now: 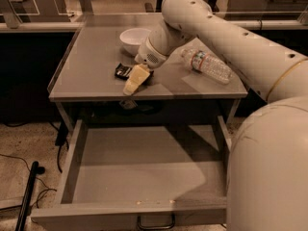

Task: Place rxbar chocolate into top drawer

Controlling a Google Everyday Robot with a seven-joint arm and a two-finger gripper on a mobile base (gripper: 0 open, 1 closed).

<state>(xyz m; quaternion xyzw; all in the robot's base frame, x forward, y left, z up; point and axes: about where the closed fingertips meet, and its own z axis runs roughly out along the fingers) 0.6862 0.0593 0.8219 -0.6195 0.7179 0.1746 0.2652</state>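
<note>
The rxbar chocolate (122,71), a small black bar, lies on the grey tabletop (91,66) near its front edge, partly hidden behind my gripper. My gripper (129,94) points down and forward over the tabletop near its front edge, right at the bar; I cannot tell if it touches the bar. The top drawer (72,163) is pulled wide open below the tabletop, and its grey inside shows nothing in it. Its dark loop handle (155,223) is at the bottom of the view.
A white bowl (134,37) stands on the tabletop behind the bar. A clear plastic water bottle (207,65) lies on its side to the right. My white arm (226,37) crosses from the right. Black cables (29,196) lie on the floor at left.
</note>
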